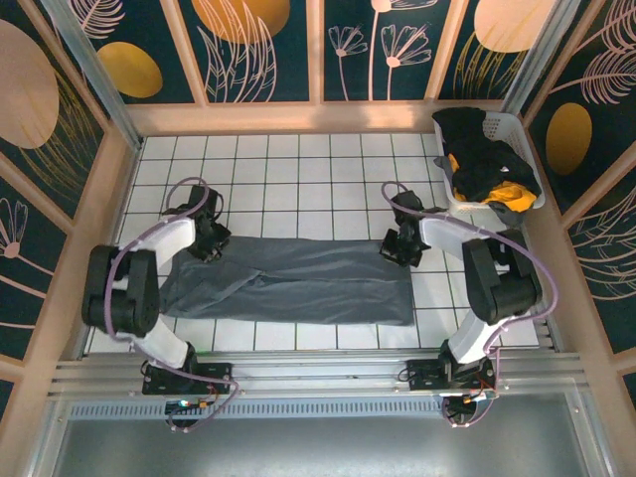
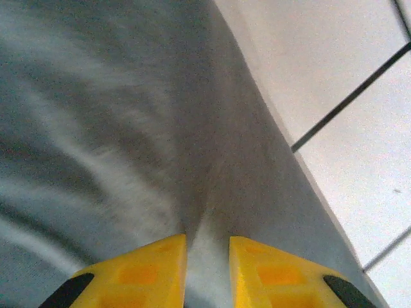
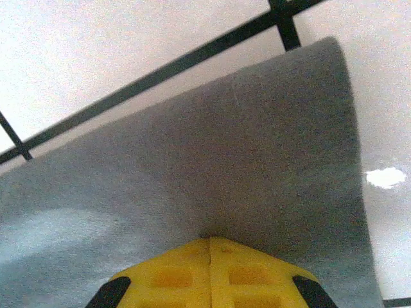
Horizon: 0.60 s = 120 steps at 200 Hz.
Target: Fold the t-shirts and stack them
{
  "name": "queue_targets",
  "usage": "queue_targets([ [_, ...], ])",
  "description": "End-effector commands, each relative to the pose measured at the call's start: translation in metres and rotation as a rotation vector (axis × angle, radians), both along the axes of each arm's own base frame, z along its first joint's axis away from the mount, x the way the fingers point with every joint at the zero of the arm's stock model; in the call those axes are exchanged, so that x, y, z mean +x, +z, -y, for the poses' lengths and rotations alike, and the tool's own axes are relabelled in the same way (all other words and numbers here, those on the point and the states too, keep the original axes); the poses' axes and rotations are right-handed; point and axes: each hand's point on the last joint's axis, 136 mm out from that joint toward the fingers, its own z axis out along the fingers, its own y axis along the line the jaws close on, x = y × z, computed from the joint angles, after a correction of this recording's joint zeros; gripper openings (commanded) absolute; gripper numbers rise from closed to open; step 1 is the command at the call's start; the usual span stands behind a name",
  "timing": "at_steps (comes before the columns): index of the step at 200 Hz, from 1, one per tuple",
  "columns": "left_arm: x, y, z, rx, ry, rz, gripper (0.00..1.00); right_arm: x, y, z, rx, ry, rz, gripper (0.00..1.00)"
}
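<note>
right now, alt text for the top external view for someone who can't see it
A slate-grey t-shirt, folded into a long band, lies across the white tiled table, the left gripper down on its left end and the right gripper on its right end. A white basket in the far right corner holds black and orange-yellow shirts.

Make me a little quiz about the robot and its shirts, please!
1. True or false: the grey t-shirt lies inside the white basket.
2. Where does the basket stand? A: far right corner of the table. B: near left corner. C: between the arms.
3. Fill in: the right claw is shut on the ____ t-shirt.
Key: 1 false; 2 A; 3 grey.
</note>
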Motion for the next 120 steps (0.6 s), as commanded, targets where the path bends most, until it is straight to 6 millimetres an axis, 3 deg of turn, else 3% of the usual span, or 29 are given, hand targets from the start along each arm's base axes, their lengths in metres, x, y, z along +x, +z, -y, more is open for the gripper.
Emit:
queue_targets([
  [1,0.014,-0.013,-0.003,-0.008,-0.046,-0.02,0.22,0.007,-0.016,0.017,-0.07,-0.069,-0.07,0.07],
  [20,0.025,-0.023,-0.014,0.002,-0.035,-0.033,0.22,0.021,-0.028,0.024,-0.088,-0.102,-0.111,0.07],
  [31,0.041,-0.025,-0.015,-0.015,-0.049,-0.016,0.22,0.035,-0.033,0.024,-0.085,-0.11,-0.121,0.07],
  [62,0.105,-0.014,-0.008,-0.039,-0.133,0.074,0.26,0.108,-0.035,0.024,-0.036,-0.108,-0.052,0.08],
  [80,0.13,0.004,-0.003,-0.045,-0.178,0.128,0.33,0.155,-0.013,0.009,0.018,-0.029,0.04,0.11],
  [93,0.132,0.018,0.001,-0.051,-0.216,0.172,0.38,0.179,0.014,-0.004,0.045,0.049,0.132,0.19],
  [120,0.115,0.035,0.001,-0.02,-0.312,0.215,0.44,0.187,0.065,-0.03,0.092,0.152,0.266,0.33],
])
